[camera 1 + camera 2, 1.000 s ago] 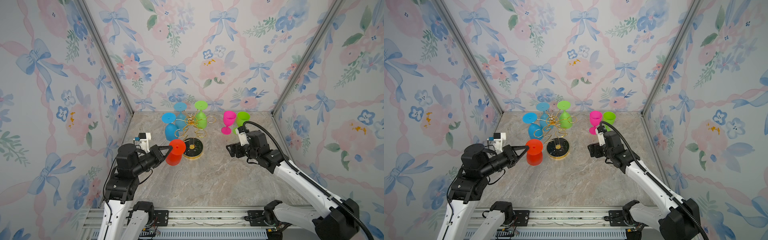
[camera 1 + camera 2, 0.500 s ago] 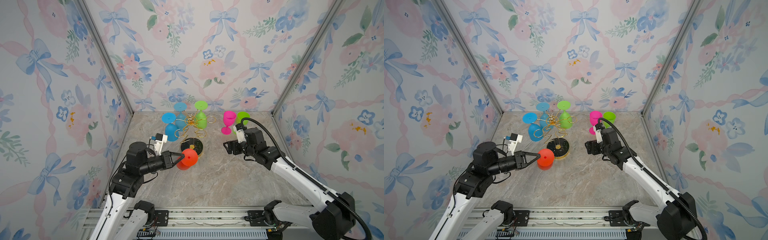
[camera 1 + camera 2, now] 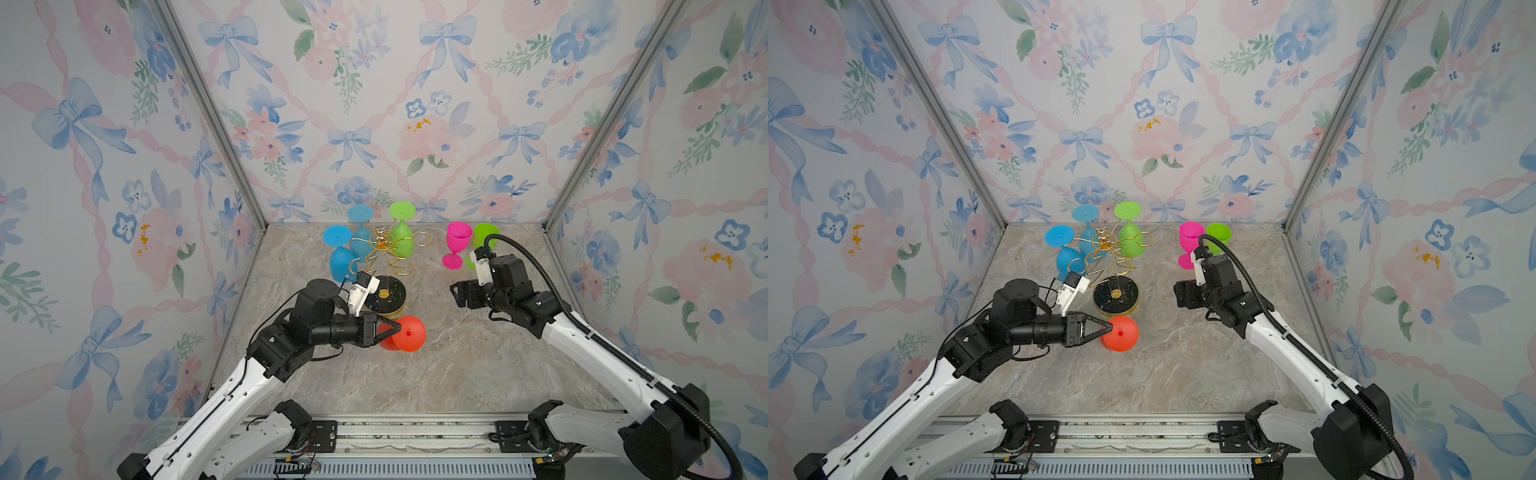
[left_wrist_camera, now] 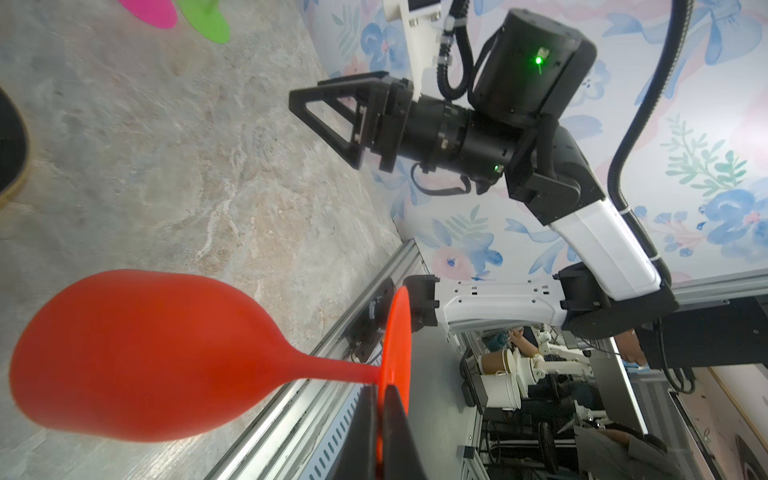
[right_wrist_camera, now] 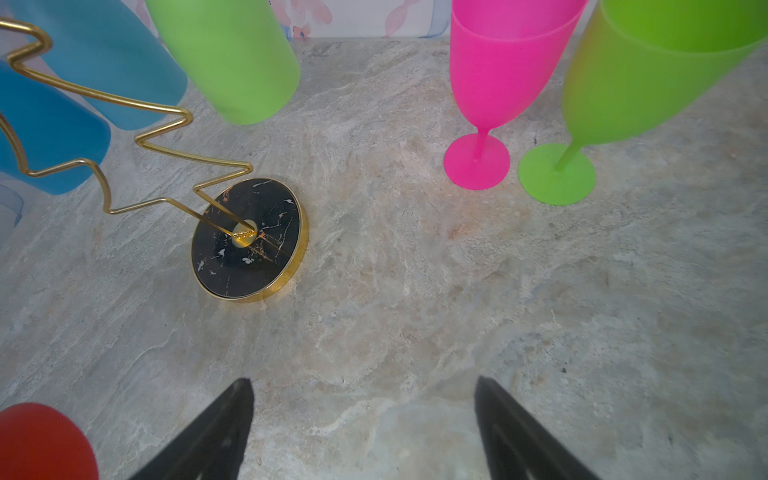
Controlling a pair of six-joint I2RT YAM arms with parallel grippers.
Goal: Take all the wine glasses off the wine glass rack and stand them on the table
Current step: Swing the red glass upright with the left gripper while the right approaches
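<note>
The left jaws are clamped on the foot of the red plastic wine glass, near its edge. The bowl hangs toward the marbled counter, clear of the gold wire rack on its round black base just beyond them. Roll the wrist slowly, foot down, lower flat, then release. The right jaws gape empty.

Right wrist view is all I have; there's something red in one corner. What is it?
Observer: A red wine glass, gripped by the foot by the left gripper, clear of the rack.
Operator: Upright?
Observer: No, upside down: foot up, bowl down.
Operator: What's hanging on the rack?
Observer: Three, hung by their feet: a blue glass, another blue glass and a green glass.
</note>
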